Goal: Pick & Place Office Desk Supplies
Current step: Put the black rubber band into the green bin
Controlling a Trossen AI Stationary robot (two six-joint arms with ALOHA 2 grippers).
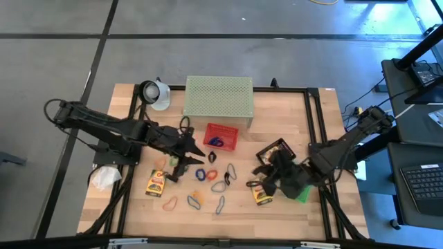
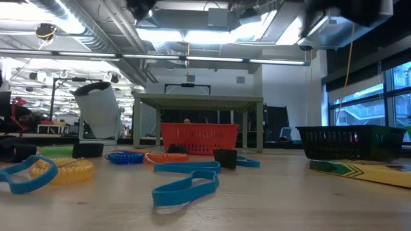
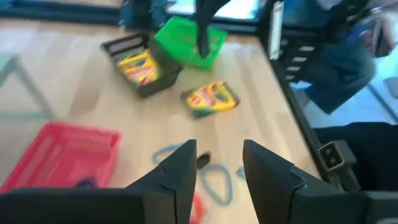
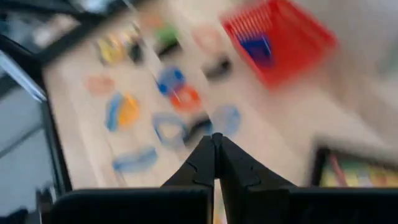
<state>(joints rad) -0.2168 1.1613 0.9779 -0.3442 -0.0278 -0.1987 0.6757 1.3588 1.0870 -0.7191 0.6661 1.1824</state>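
**My left hand stands parted over the loops, beside the red basket**

I hold my left hand (image 1: 196,153) above the middle of the bench (image 1: 138,97), just beside the red basket (image 1: 221,135). In my left wrist view its fingers (image 3: 177,171) stand parted with nothing between them, so I carry nothing on that side. A small blue piece already lies inside the basket, which I judge is why I hover here: the basket looks like the place for the small supplies, and the loose ones lie right under my reach.

Those supplies are spread across the near half of the bench: blue loops (image 1: 201,174), an orange loop (image 1: 169,203), a yellow coil (image 1: 195,200) and dark clips. One crayon box (image 1: 156,182) lies flat near my left arm, and another crayon box (image 1: 261,196) lies by my right arm. A black tray (image 1: 275,149) with yellow contents sits just past it, and a green basket (image 1: 302,193) is partly under my right arm.

My right hand (image 4: 216,144) is pinched fully closed and empty, raised over the right side of the bench, moving quickly.

The pale green shelf (image 1: 219,96) stands at the back, out of my way.
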